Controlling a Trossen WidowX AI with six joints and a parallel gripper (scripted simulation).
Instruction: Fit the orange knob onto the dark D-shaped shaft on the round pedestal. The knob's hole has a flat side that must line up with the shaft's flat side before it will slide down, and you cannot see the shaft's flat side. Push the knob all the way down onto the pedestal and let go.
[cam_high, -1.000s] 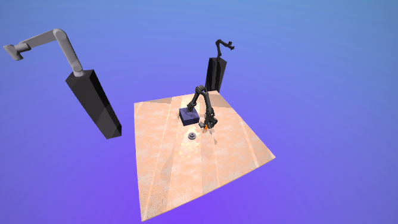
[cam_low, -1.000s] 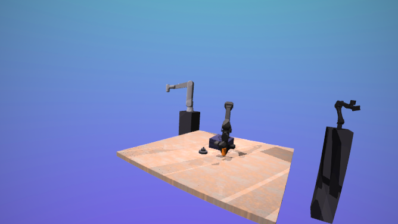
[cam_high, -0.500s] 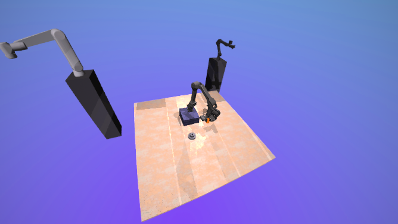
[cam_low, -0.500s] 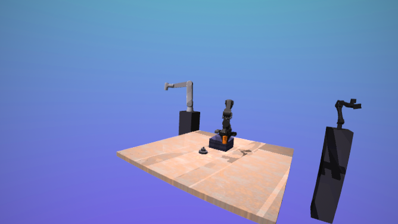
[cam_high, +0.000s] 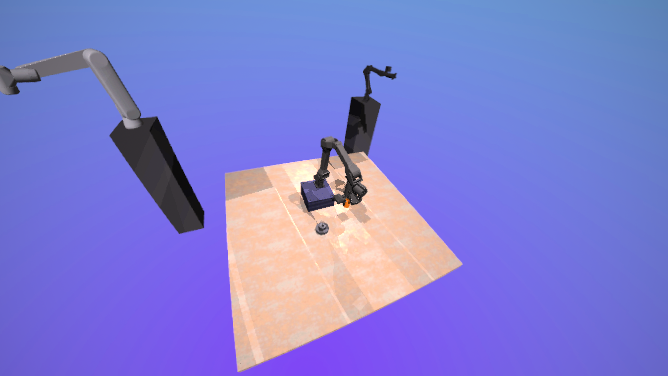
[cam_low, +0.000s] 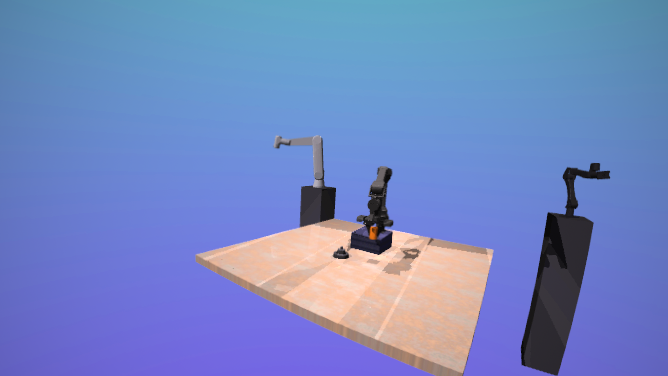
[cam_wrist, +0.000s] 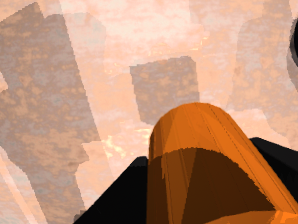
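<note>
My gripper (cam_high: 347, 202) (cam_low: 373, 232) is shut on the orange knob (cam_high: 347, 202) (cam_low: 373, 231) (cam_wrist: 200, 183) and holds it a little above the table, just right of the arm's dark blue base block (cam_high: 316, 195) (cam_low: 371, 242). In the wrist view the knob fills the lower middle, with a dark finger on either side. The round pedestal with its dark shaft (cam_high: 322, 229) (cam_low: 341, 253) stands on the table (cam_high: 300, 280) (cam_low: 350, 295), apart from the knob, straight in front of the base block. The shaft's flat side cannot be seen.
Two dark pillars with camera arms stand off the table: one with a grey arm (cam_high: 155, 172) (cam_low: 317, 204), one with a black arm (cam_high: 361, 125) (cam_low: 555, 290). Blocky shadows fall on the table near the gripper.
</note>
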